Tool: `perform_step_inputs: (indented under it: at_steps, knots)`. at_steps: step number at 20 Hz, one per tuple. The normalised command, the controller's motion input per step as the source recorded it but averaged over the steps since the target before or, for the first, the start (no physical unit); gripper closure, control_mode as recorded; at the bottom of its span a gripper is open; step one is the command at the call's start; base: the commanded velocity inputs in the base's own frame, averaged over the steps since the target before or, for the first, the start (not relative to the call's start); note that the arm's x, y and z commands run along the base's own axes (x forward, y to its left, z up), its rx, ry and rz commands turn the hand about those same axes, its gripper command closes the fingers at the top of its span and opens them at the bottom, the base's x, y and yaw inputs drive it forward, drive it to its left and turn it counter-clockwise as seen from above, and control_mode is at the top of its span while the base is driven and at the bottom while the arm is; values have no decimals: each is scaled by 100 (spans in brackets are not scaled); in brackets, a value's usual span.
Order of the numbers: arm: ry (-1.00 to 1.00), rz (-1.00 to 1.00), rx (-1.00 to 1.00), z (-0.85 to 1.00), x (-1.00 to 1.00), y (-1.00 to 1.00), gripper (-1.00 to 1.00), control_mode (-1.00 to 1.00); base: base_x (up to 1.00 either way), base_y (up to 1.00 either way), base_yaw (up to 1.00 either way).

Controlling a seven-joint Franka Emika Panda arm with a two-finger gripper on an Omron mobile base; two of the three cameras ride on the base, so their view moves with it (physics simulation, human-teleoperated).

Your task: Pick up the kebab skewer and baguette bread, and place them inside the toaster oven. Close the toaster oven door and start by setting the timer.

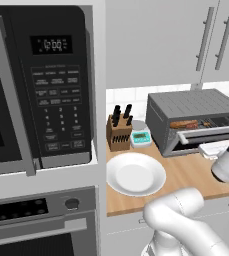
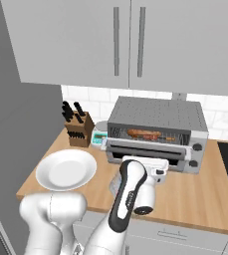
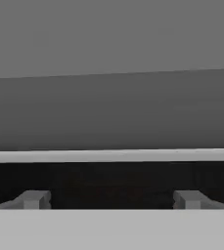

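Taking the toaster oven (image 2: 155,130) as the landmark, a white plate (image 2: 65,170) lies on the wooden counter (image 2: 205,196) well to its left, with a knife block (image 2: 78,125) and a small scale (image 2: 99,137) nearer its left side. Inside it, the baguette bread (image 2: 144,133) and kebab skewer (image 1: 206,122) lie on the rack. Right in front, the toaster oven door (image 2: 148,151) hangs part-way down, and the gripper (image 3: 111,199), jaws spread wide and holding nothing, sits close against it.

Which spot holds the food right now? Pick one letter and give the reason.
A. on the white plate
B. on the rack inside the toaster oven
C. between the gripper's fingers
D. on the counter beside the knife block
B: the golden-brown baguette bread lies on the wire rack inside the toaster oven, while the white plate is bare.
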Motion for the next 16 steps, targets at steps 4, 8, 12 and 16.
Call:
perform_step_inputs:
  at_steps: [4,8,12,16]
  knots:
    - [-1,0,0,0,37,19,-100,-100,0,0,0]
    - [0,0,0,0,40,14,-100,-100,0,0,0]
    - [0,0,0,0,23,1,-100,-100,0,0,0]
    - [0,0,0,0,25,3,-100,-100,0,0,0]
